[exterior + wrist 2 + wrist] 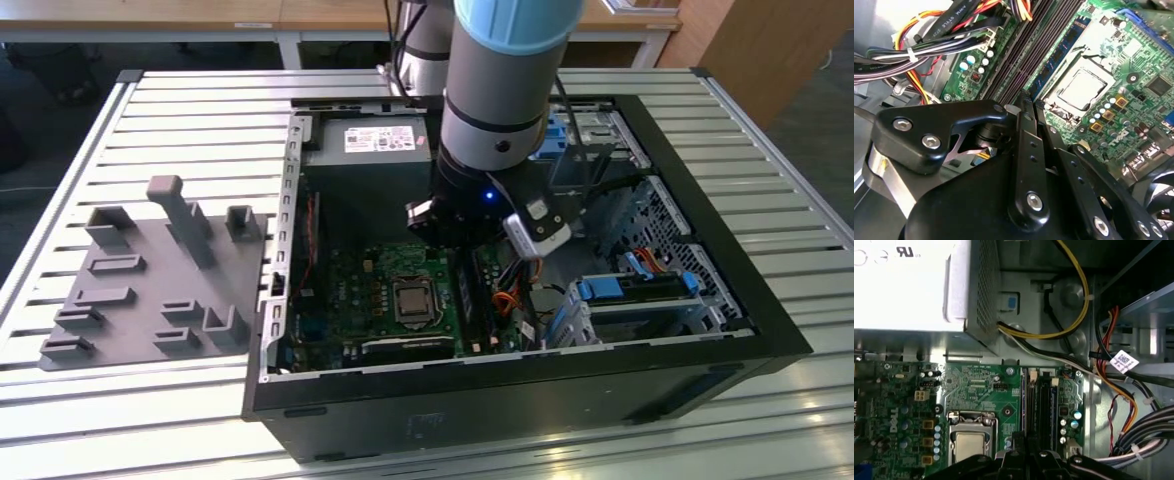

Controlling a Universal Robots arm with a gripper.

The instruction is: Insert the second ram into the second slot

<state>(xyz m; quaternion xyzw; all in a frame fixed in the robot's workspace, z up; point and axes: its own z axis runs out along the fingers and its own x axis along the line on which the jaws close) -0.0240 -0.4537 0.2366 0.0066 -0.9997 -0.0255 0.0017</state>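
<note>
On the exterior view's left a grey fixture tray (154, 280) lies on the slatted bench (187, 120), right beside the open computer case (747, 330). Further right, the claw (1021, 107) hangs low over the motherboard (979, 385), just above the memory slots (1039, 405) beside the processor socket (971, 440). Its fingers (1026, 150) are drawn together, with nothing between them; the slots' long axis runs away from the claw toward the power supply (909, 285). Cables (1134, 440) crowd the far side.

The exterior view looks down from above onto the open computer case (667, 330), fairly near. Both wrist views sit close inside it, sharing the motherboard (979, 390), its processor socket (1079, 90) at two o'clock in the second wrist view
</note>
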